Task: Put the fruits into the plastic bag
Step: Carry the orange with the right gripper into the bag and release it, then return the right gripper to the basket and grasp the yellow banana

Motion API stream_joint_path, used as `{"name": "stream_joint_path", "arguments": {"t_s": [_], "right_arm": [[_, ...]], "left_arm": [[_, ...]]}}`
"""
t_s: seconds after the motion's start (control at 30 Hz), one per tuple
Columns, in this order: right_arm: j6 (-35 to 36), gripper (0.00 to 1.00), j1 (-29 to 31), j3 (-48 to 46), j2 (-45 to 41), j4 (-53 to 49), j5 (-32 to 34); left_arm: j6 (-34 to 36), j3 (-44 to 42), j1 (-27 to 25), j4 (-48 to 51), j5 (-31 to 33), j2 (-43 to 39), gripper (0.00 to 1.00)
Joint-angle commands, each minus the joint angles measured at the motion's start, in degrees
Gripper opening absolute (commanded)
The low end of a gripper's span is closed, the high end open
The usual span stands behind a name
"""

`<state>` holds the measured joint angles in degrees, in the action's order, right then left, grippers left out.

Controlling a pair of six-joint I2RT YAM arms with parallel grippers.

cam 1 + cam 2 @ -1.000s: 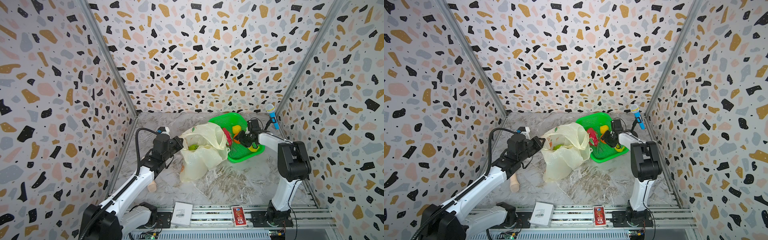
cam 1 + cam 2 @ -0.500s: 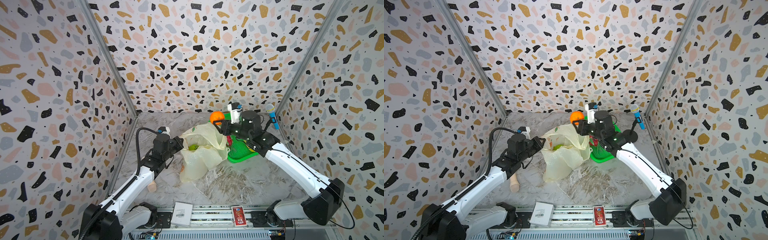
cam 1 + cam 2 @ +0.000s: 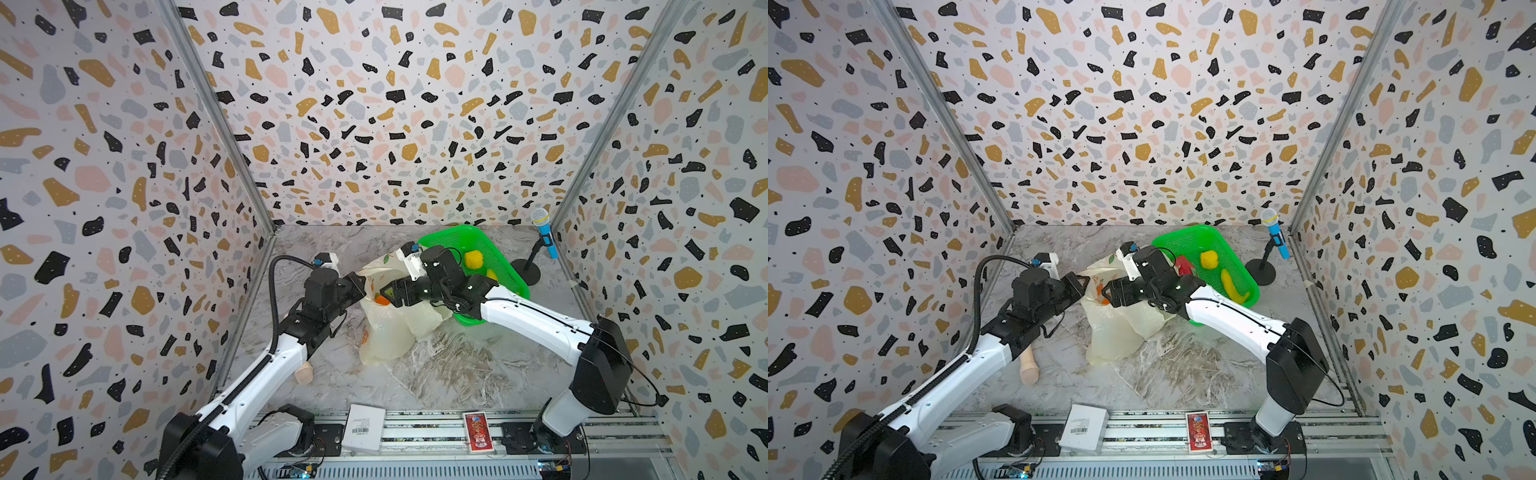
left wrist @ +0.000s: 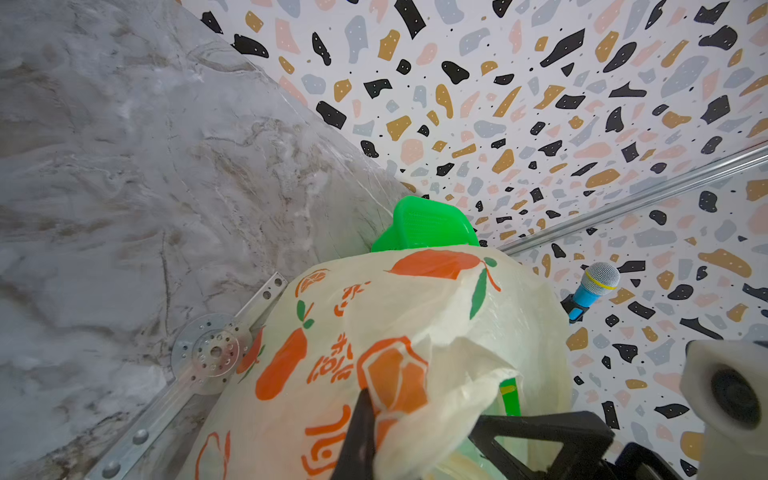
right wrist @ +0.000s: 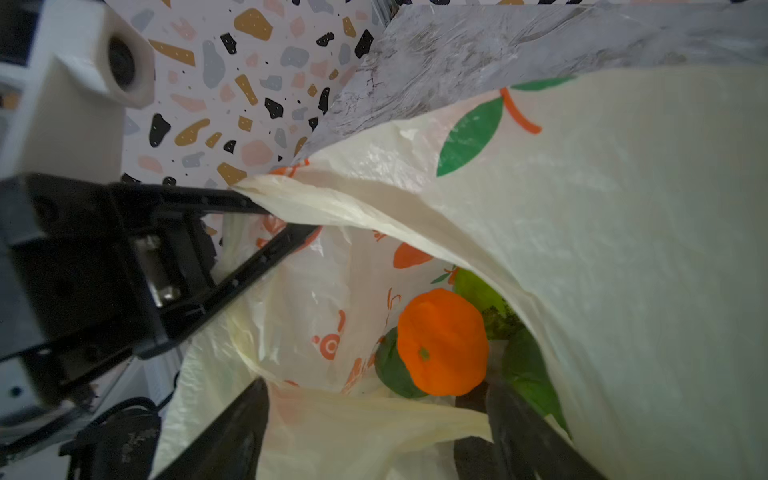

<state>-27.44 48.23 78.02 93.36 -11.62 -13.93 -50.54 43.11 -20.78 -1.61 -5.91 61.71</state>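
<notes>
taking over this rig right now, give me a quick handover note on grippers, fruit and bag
Left gripper: shut on the rim of the plastic bag, holding its mouth up and open.
Right gripper: open, poised over the bag mouth, holding nothing.
Done: the orange fruit lies inside the bag, free of the jaws, resting on the green fruits already in there.
Left: the red fruit, the bumpy yellow fruit and the long yellow fruit are in the green basket beside the bag.
Suggested next: keep the left grip, send the right gripper back to the basket.
</notes>
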Motion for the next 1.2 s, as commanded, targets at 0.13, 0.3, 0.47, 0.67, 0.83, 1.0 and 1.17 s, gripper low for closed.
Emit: {"name": "stream_joint_path", "arguments": {"t_s": [0.13, 0.3, 0.47, 0.67, 0.83, 1.0, 1.17], "right_arm": [[3.49, 0.87, -0.24, 2.46, -5.5, -2.02, 2.62], [5.51, 0.87, -3.55, 3.53, -11.8, -1.78, 5.2], [0.06, 0.87, -16.7, 0.12, -18.75, -1.17, 5.34], [-3.49, 0.87, -33.06, -4.4, -16.98, -7.77, 8.77], [-0.53, 0.88, -37.96, -5.49, -7.35, -10.96, 9.97], [0.66, 0.88, -38.54, -4.36, 1.87, -13.81, 16.5], [3.48, 0.89, -38.54, -0.86, 10.0, -18.07, 19.75]], "left_arm": [[0.89, 1.8, 0.3, -1.08, 0.37, -0.62, 0.0], [0.89, 1.41, 0.23, -0.77, 0.79, -0.55, 0.0], [0.61, 0.93, 0.27, -1.28, 0.42, -0.5, 0.0], [0.26, 1.01, 0.27, -1.99, 0.03, 0.07, 0.0], [0.26, 0.95, 0.3, -2.28, -0.76, 0.42, 0.0], [0.27, 0.7, 0.23, -2.17, -1.1, 0.25, 0.0], [0.26, 0.32, 0.3, -2.36, -1.21, 0.1, 0.0]]}}
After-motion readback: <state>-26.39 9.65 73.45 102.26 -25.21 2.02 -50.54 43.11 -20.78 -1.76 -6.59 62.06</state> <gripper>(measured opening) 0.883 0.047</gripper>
